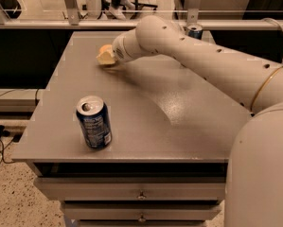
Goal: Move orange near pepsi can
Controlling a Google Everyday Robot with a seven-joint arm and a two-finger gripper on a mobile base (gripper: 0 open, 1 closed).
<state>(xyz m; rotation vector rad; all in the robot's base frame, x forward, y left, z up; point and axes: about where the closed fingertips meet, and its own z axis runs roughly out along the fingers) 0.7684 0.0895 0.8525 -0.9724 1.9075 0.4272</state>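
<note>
The pepsi can (93,122), dark blue with a silver top and white print, stands upright near the front left of the grey table (179,122). My gripper (104,56), pale cream at the end of the white arm (188,51), is low over the far left part of the table, well behind the can. The orange is visible at the gripper's fingertips, partly hidden behind the fingers.
A second can (194,30) stands at the table's far edge behind the arm. A railing runs along the back. Drawers (141,193) sit under the table front. My arm crosses the right side of the table.
</note>
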